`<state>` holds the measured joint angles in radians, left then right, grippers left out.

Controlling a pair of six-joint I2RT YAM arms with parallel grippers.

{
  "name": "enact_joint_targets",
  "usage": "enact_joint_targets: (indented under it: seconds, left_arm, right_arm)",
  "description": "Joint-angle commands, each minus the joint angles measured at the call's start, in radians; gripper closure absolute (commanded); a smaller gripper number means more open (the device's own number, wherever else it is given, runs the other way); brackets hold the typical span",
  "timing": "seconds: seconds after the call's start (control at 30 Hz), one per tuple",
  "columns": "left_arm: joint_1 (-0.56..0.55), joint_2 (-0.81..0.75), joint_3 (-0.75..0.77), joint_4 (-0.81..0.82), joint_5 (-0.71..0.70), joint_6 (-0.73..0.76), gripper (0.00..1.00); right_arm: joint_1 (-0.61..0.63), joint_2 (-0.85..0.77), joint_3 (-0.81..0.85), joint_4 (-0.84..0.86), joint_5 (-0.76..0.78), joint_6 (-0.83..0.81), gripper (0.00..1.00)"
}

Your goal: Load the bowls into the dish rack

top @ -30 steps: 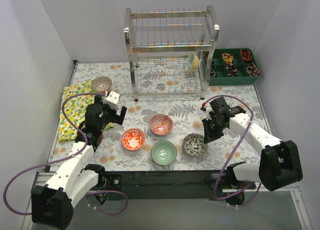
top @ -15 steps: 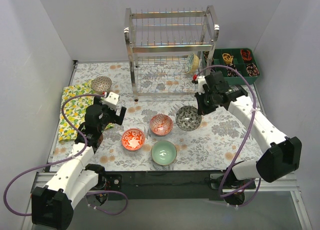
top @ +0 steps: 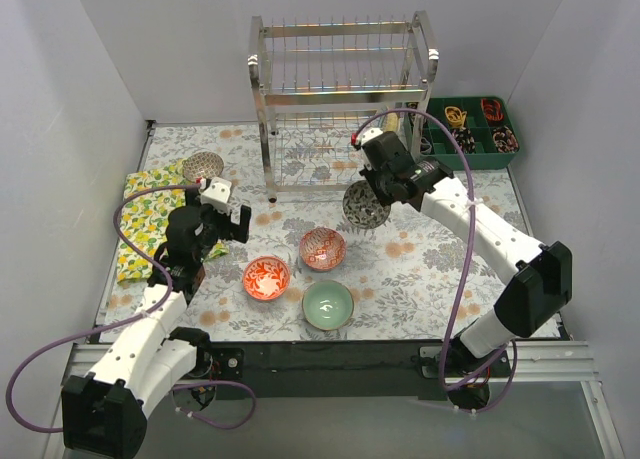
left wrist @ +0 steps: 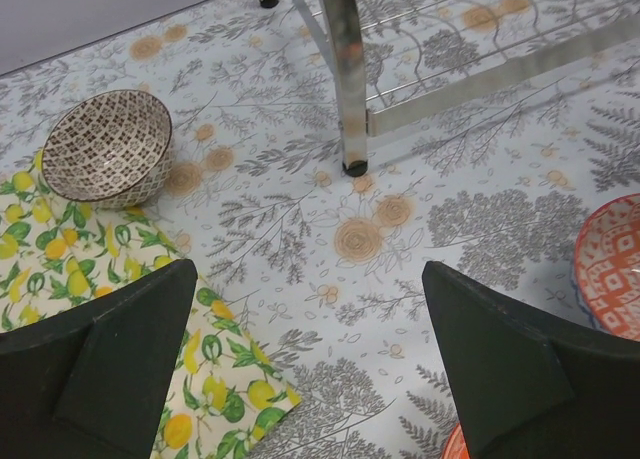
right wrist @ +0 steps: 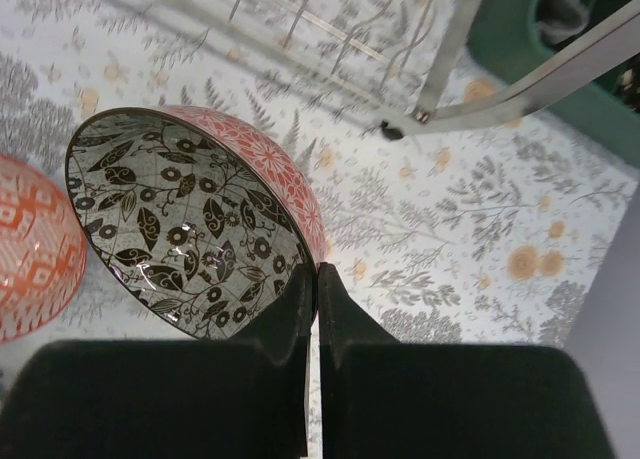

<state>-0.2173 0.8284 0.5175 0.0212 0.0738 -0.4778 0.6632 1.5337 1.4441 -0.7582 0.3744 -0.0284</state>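
Observation:
My right gripper (top: 377, 186) is shut on the rim of the dark grey patterned bowl (top: 365, 206) and holds it tilted in the air just in front of the dish rack (top: 340, 99). In the right wrist view the fingers (right wrist: 296, 309) pinch the bowl's edge (right wrist: 180, 219), black leaves inside, red outside. The orange-red bowl (top: 266, 277), the pink-red bowl (top: 322, 248) and the pale green bowl (top: 327, 304) sit on the table. A grey patterned bowl (top: 203, 165) sits at the back left and shows in the left wrist view (left wrist: 108, 147). My left gripper (top: 215, 222) is open and empty above the mat (left wrist: 305, 309).
A lemon-print cloth (top: 150, 219) lies at the left, under my left arm. A green compartment tray (top: 470, 129) stands right of the rack. The rack's front left leg (left wrist: 345, 79) is near my left gripper; its front right leg (right wrist: 450, 49) is near the held bowl.
My right gripper has lifted the dark grey bowl from the front right of the table and carried it back and left, up to the rack's front. The left arm has barely moved.

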Motion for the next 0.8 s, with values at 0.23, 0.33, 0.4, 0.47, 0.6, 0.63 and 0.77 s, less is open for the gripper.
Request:
enact_joint_targets:
  seconds: [0.23,0.33,0.4,0.47,0.6,0.63,0.77]
  left_arm:
    - [0.007,0.143,0.085,0.158,0.106,-0.133,0.02]
    - [0.007,0.190,0.118,0.158,0.106,-0.122,0.02]
    - [0.007,0.209,0.124,0.161,0.100,-0.120,0.02]
    - [0.007,0.218,0.122,0.171,0.096,-0.123,0.02]
    - [0.007,0.241,0.098,0.216,0.101,-0.139,0.02]
    - [0.007,0.250,0.096,0.238,0.103,-0.148,0.02]
    - [0.007,0.310,0.102,0.299,0.121,-0.166,0.02]
  right_arm:
    - [0.022,0.026,0.161,0.199,0.173,-0.237,0.99]
    - [0.026,0.023,0.159,0.227,0.155,-0.283,0.99]
    - [0.039,0.049,0.162,0.229,0.223,-0.292,0.99]
    - [0.055,0.066,0.142,0.267,0.297,-0.310,0.99]
    - [0.068,0.101,0.122,0.329,0.371,-0.376,0.99]
    - [0.070,0.114,0.128,0.333,0.380,-0.384,0.99]
    - [0.073,0.184,0.199,0.289,0.412,-0.367,0.99]
